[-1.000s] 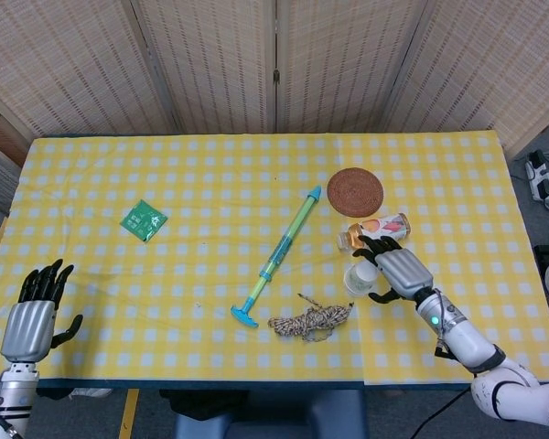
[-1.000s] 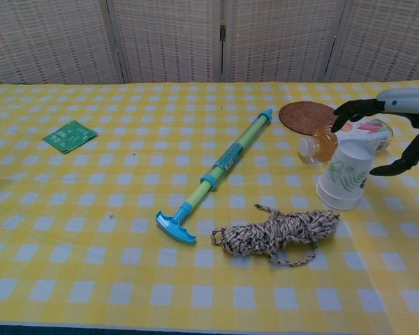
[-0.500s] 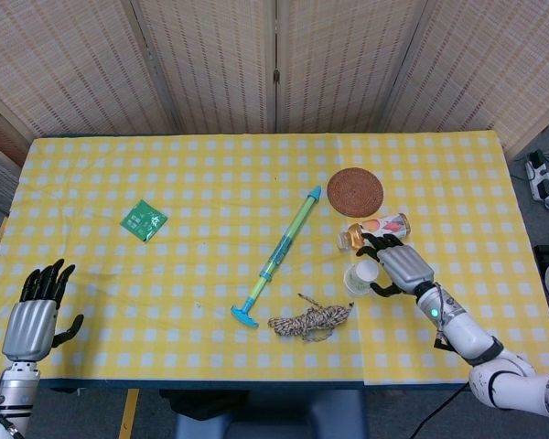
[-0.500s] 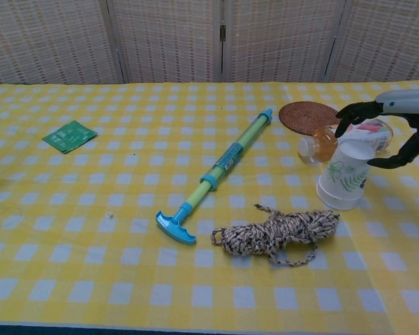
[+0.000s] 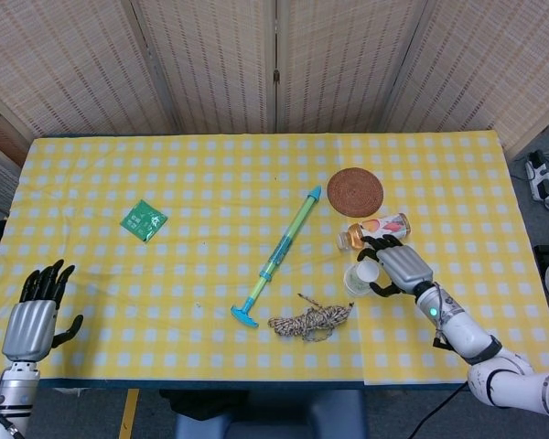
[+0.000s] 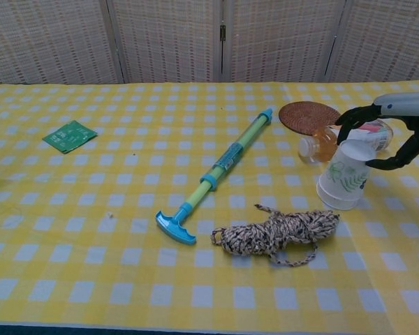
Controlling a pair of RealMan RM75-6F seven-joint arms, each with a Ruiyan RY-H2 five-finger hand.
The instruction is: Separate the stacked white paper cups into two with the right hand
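Observation:
The stacked white paper cups (image 5: pixel 359 277) (image 6: pixel 343 178) with a green leaf print stand mouth down and slightly tilted on the yellow checked cloth, right of centre. My right hand (image 5: pixel 395 265) (image 6: pixel 405 106) reaches in from the right and closes around their upper end, its dark fingers (image 6: pixel 355 115) over the far side and its thumb against the near side. My left hand (image 5: pixel 32 315) rests at the front left table edge, fingers apart and holding nothing; only the head view shows it.
A small bottle (image 5: pixel 377 229) (image 6: pixel 321 145) lies just behind the cups, with a round woven coaster (image 5: pixel 356 191) (image 6: pixel 307 116) beyond it. A coiled rope (image 5: pixel 311 321) (image 6: pixel 276 232) lies in front to the left. A blue-green pump toy (image 5: pixel 279 256) and a green packet (image 5: pixel 144 220) lie further left.
My right hand's fingers and thumb have drawn in from a wide spread to close around the cups' upper end. The cups and my left hand have stayed put.

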